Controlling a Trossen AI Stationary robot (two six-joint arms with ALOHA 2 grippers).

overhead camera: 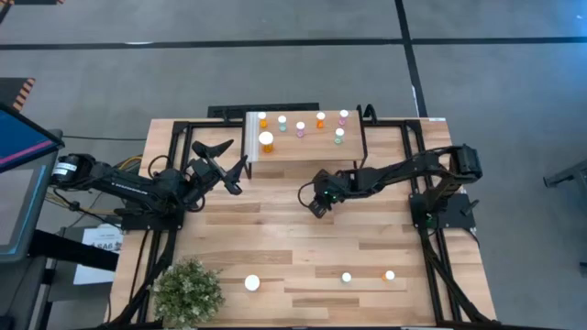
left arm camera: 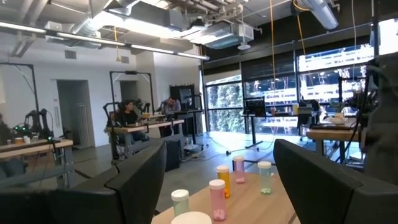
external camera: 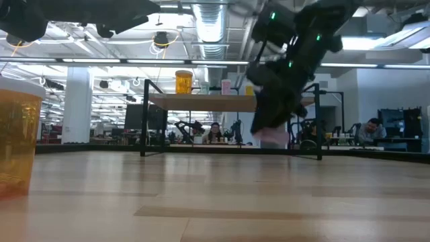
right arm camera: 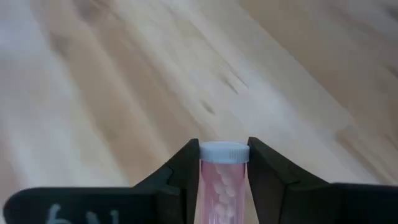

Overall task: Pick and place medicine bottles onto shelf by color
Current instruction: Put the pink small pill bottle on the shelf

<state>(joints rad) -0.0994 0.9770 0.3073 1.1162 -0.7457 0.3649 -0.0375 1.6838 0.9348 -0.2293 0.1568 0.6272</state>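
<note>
Pink bottle clamped by the right gripper

A pink bottle (right arm camera: 224,180) was pinched between the fingers of the right gripper (overhead camera: 318,203), low over the table (overhead camera: 275,229) in front of the shelf (overhead camera: 303,147). The left gripper (overhead camera: 229,158) was held wide open beside the shelf's pale end.

Grey concrete floor (overhead camera: 275,64) with dark seams; large windows (left arm camera: 323,74); exposed silver ceiling ducts (external camera: 208,23); long office desks (left arm camera: 146,124), seated people (external camera: 216,132).
</note>
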